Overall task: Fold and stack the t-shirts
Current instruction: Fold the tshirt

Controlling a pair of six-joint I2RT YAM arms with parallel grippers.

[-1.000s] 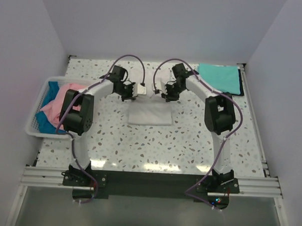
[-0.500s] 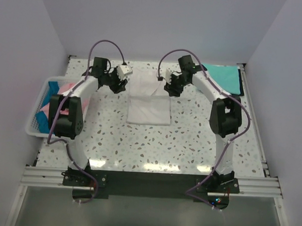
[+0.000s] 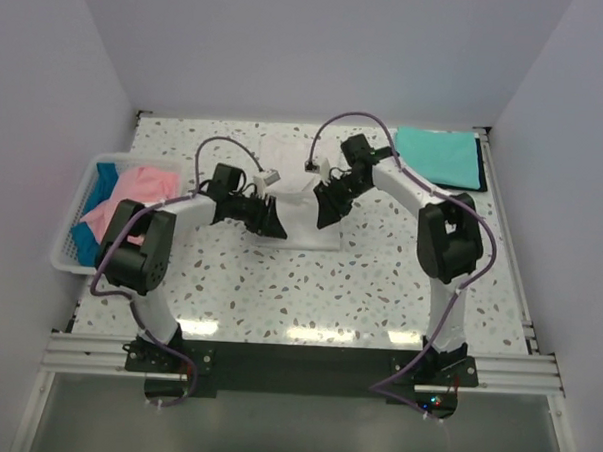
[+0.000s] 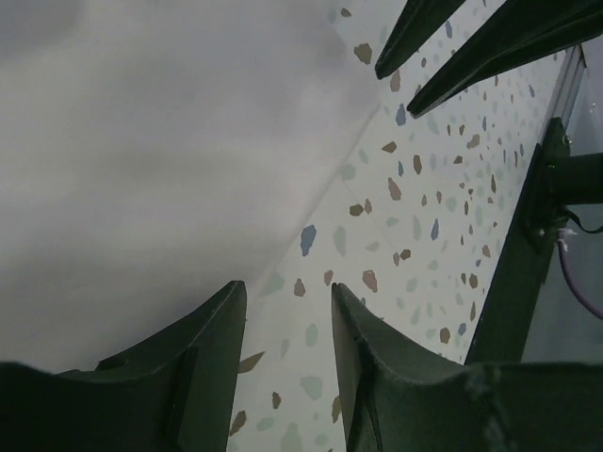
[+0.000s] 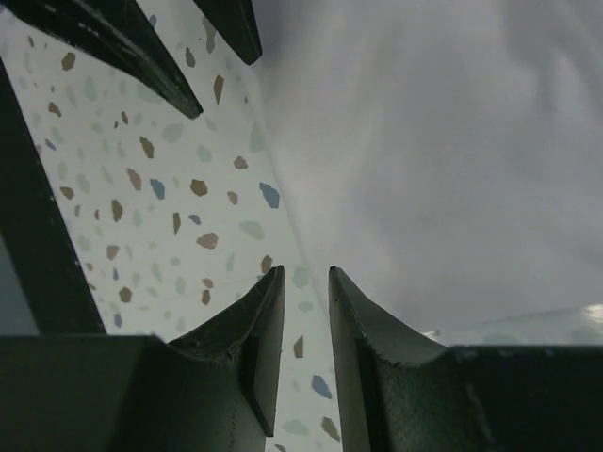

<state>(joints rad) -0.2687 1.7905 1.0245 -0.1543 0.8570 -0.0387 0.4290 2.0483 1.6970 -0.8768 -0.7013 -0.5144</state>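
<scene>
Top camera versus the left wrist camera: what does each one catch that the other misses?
Only the top camera shows the teal t-shirt lying flat at the far right, the white basket on the left holding the pink t-shirt and the blue t-shirt, and both whole arms. Only the left wrist camera shows the left claw close up: fingers apart, nothing between them, right at the cloth's edge. Both show the white t-shirt, the speckled table and the right claw.
</scene>
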